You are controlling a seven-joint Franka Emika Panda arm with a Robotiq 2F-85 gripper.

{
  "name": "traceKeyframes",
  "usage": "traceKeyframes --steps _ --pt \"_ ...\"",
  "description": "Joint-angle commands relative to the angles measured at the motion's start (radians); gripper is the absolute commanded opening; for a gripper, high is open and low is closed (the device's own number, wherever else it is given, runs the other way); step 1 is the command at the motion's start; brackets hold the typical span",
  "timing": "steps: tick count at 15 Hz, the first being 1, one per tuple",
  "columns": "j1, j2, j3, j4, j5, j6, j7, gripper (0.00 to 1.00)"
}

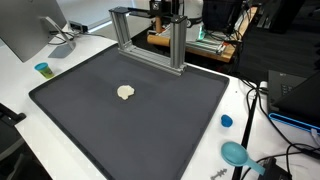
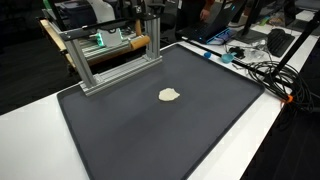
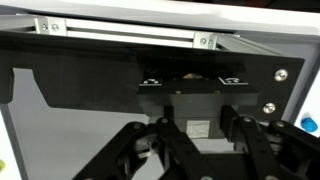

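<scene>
Cream-coloured lump [image 1: 125,92] lay alone near the middle of the dark mat [image 1: 160,130], well apart from me. Small, flattish, ragged-edged, pale in both exterior views; too small to tell the material. Judged it light and probably soft or crumbly: take it across its narrower width, low to the mat, with a gentle squeeze. My gripper [image 3: 205,160] hung by the aluminium frame [image 1: 181,50], jaws spread, a dark block between them.

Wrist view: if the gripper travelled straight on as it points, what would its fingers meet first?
Probably the dark block, seen between the open fingers; the aluminium rail lies beyond. Depth is unclear.
</scene>
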Motion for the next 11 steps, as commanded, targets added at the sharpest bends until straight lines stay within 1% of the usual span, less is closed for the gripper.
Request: traceKeyframes --steps 1,3,4,7,9,10,11 --pt "-0.021 -0.018 0.004 -0.001 0.010 -0.014 0.064 0.79" --pt "-0.035 -0.026 0.008 0.013 0.004 -0.027 0.099 0.93" --pt "-0.047 -0.038 0.010 0.022 0.000 -0.034 0.123 0.99" --pt "-0.082 -0.102 0.014 0.050 0.000 -0.059 0.195 1.00" --pt "-0.100 -0.136 0.007 0.067 -0.003 -0.030 0.213 1.00" --pt "-0.083 -0.080 0.005 0.061 0.000 -0.025 0.182 1.00" --pt "-0.087 -0.094 0.005 0.065 0.000 -0.024 0.182 1.00"
